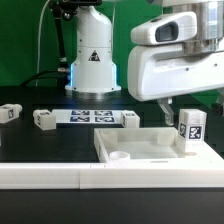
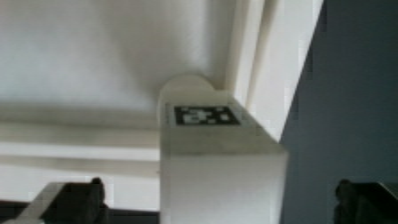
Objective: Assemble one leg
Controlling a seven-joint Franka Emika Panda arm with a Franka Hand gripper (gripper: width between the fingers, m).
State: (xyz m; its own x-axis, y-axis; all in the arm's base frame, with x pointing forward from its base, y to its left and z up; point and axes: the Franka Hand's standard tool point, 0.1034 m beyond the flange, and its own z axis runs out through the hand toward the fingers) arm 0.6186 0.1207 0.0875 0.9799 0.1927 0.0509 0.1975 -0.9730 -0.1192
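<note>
Well, I think the best way to do this step is to keep the hand [image 2: 217,200] level, close it softly on both sides at once, and hold the leg [image 1: 190,128] straight so it does not tip. The white tray [image 1: 130,152] lies on the counter [image 1: 30,137]. The leg stands up at the tray's near corner, near the counter's edge on the exterior view's right. It is between the two fingers [image 2: 71,200], with a gap on each side. The hand is wide open and holds nothing.
</note>
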